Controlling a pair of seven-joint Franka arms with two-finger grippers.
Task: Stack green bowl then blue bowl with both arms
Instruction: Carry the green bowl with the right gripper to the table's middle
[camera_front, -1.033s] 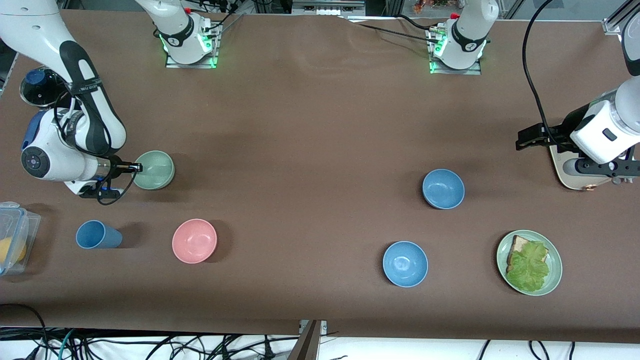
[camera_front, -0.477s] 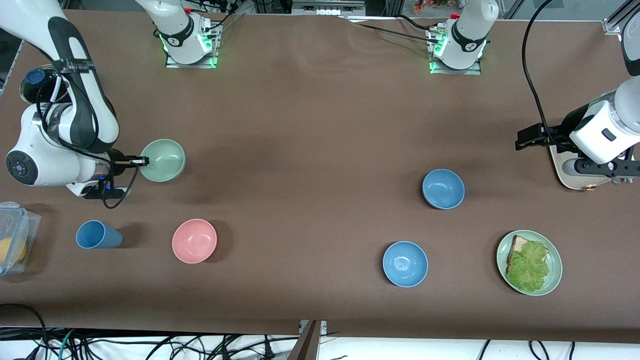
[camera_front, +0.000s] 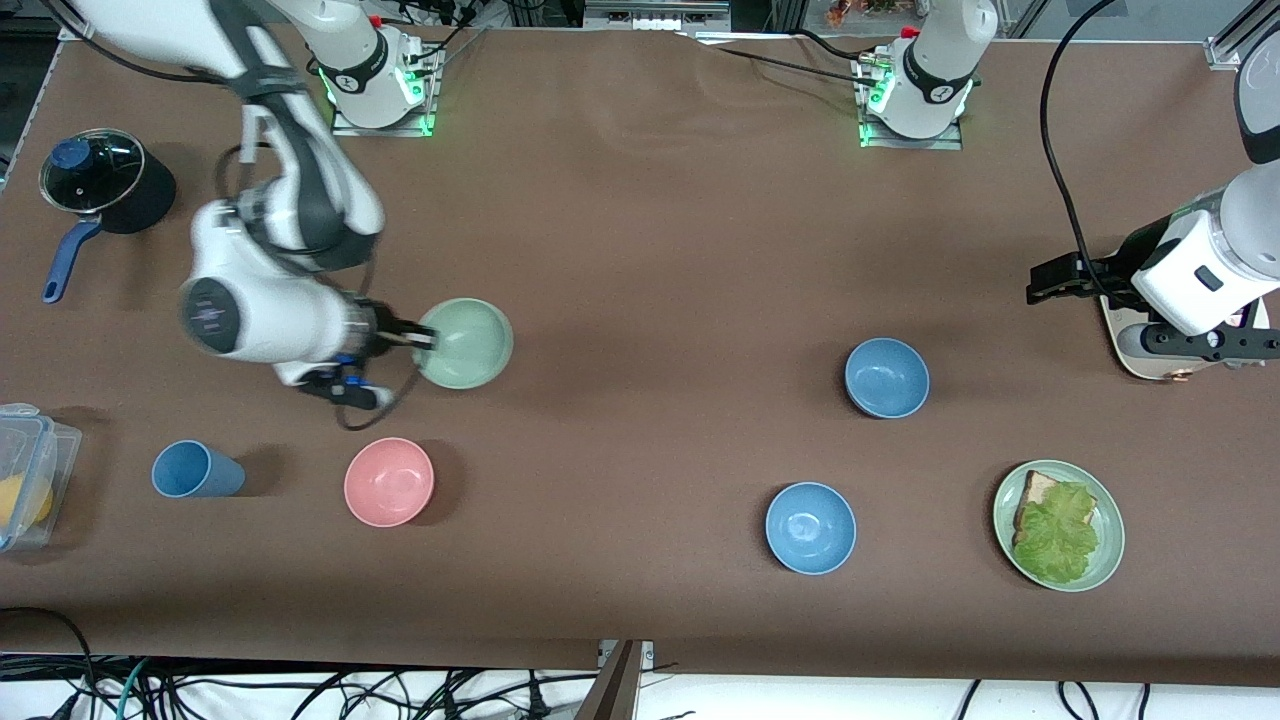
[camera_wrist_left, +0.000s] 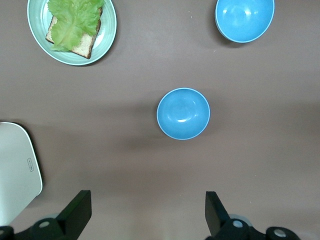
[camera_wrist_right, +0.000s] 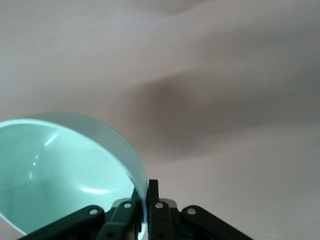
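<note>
Pot (camera_front: 100, 182), tub (camera_front: 28, 472), cup (camera_front: 195, 470), pink bowl (camera_front: 389, 481) at right arm's end; glossy bowl (camera_front: 811, 527), sandwich plate (camera_front: 1108, 515), scale (camera_front: 1130, 352) at left arm's end.

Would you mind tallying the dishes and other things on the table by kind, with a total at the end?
Bowls: 4 – green bowl held by the right gripper, pink bowl, blue bowl, glossier blue bowl
Cups: 1 – blue cup
Plates: 1 – plate with bread and lettuce
Pots: 1 – lidded pot
Containers: 1 – plastic box
Scales: 1 – white scale under the left gripper
Total: 9
</note>
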